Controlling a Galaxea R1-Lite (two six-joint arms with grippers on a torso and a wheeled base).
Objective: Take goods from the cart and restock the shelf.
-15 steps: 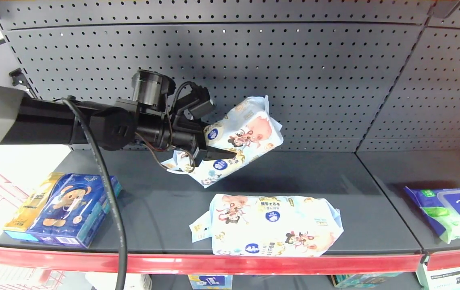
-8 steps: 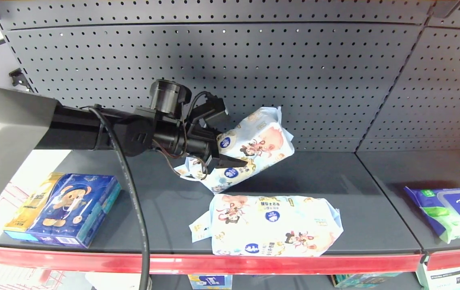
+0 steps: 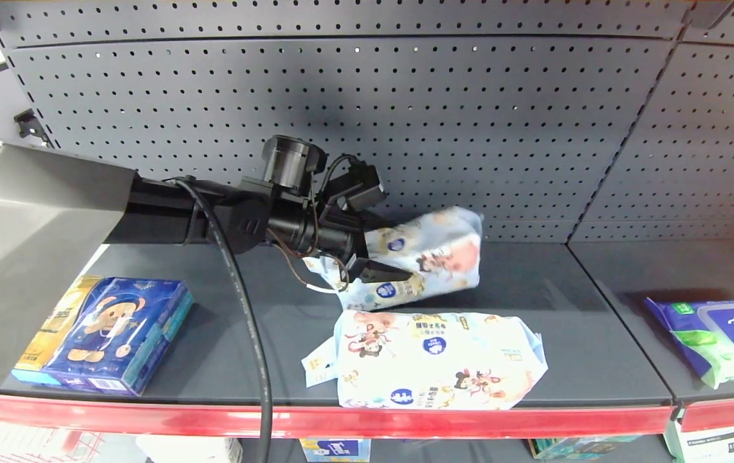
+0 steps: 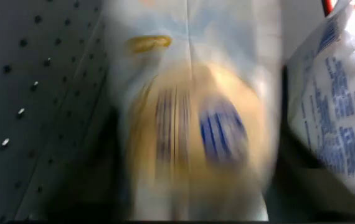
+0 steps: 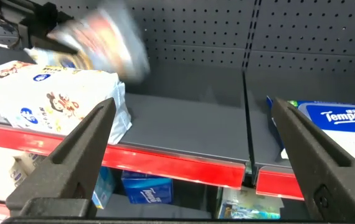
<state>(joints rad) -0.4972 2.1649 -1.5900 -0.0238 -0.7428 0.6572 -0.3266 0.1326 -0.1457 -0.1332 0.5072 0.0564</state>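
pegboard (image 3: 405, 116): grey, perforated, just beyond the left gripper (image 3: 392, 252); it also flanks the load in the left wrist view (image 4: 28, 93).
shelf (image 3: 244, 321): dark board with a red front strip (image 3: 341, 421), under the left gripper.
flat pack (image 3: 434, 360): printed soft pack lying flat, just in front of and below the left gripper, at the shelf's front edge.
upper pack (image 3: 437, 257): same print, its near end between the left gripper's opening fingers, tilted, far end towards the pegboard. its lower edge sits at shelf level; contact not confirmed. blurred in the left wrist view (image 4: 190, 124).
blue box (image 3: 116, 334): well to the left gripper's left, near the front.
wipes (image 3: 720, 337): far to its right, on the next bay.
right gripper (image 5: 191, 106): fingers spread wide, holding nothing, in front of the red strip, with the wipes (image 5: 339, 124) just beyond its finger.
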